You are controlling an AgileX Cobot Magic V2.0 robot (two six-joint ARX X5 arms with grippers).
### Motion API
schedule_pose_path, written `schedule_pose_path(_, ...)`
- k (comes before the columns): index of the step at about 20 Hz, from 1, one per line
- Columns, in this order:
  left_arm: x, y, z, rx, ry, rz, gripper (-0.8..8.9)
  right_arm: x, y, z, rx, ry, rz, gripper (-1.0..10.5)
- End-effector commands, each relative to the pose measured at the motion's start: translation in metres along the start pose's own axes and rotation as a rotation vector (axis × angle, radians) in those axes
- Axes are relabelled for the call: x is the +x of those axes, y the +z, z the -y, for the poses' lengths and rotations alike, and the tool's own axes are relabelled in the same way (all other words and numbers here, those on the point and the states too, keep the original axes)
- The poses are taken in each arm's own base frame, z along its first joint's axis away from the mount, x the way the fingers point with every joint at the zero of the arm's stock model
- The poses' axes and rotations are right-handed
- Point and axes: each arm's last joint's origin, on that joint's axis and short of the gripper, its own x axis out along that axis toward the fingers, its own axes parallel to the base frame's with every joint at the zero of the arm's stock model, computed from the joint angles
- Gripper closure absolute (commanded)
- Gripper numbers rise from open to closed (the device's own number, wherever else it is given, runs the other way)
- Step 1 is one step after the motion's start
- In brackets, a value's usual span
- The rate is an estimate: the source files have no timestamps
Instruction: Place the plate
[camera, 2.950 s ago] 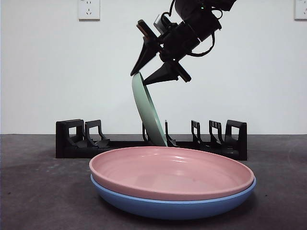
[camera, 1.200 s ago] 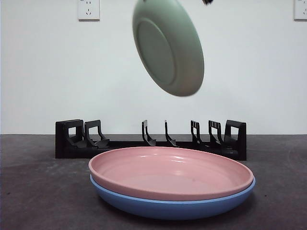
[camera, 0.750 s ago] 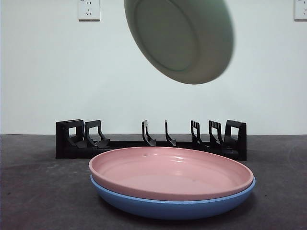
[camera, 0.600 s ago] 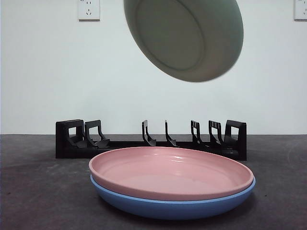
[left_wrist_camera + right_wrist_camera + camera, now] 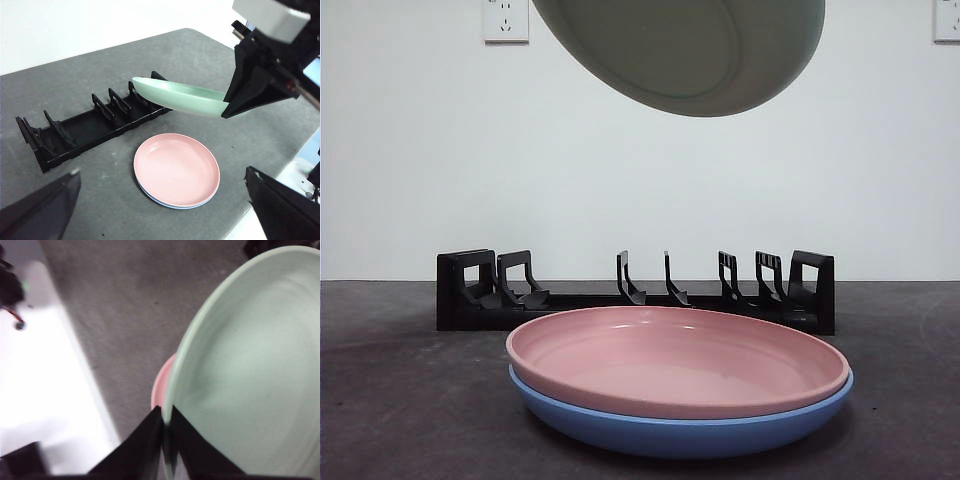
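My right gripper [image 5: 165, 437] is shut on the rim of a pale green plate [image 5: 250, 365]. It holds the plate nearly flat, high in the air above the rack and the stacked plates. In the front view the green plate [image 5: 680, 50] shows its underside at the top edge, and the gripper itself is out of frame. The left wrist view shows the right gripper [image 5: 234, 102] clamping the green plate [image 5: 175, 95] over the black dish rack [image 5: 90, 127]. My left gripper [image 5: 161, 172] is open and empty, high above the table.
A pink plate [image 5: 675, 355] lies stacked in a blue plate [image 5: 670, 430] in front of the black rack [image 5: 470, 290], whose slots stand empty. The table's edge [image 5: 260, 195] runs close to the stacked plates. A white surface [image 5: 45, 390] lies beyond that edge.
The green plate has come up out of the rack's middle slot. It has risen toward the top of the front view and tipped from upright to nearly flat.
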Motion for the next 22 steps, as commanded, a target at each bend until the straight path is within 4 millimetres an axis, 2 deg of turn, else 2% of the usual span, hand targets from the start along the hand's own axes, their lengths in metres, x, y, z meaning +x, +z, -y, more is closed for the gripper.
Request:
schedule_pose_path(1, -0.001, 0.005, 0.000, 0.023, -0.004, 0.016, 2.92, 0.012, -0.001, -0.011, -0.003, -0.045, -0.022, 9.4)
schedule_pose_path(7, -0.001, 0.005, 0.000, 0.023, -0.005, 0.016, 2.92, 0.059, -0.016, -0.022, 0.006, -0.099, -0.088, 9.4)
schedule_pose_path(14, -0.001, 0.005, 0.000, 0.024, -0.005, 0.016, 2.92, 0.122, -0.050, -0.026, 0.009, -0.154, -0.150, 9.4)
schedule_pose_path(22, -0.001, 0.005, 0.000, 0.027, -0.005, 0.016, 2.92, 0.165, -0.075, -0.026, 0.035, -0.227, -0.101, 9.4)
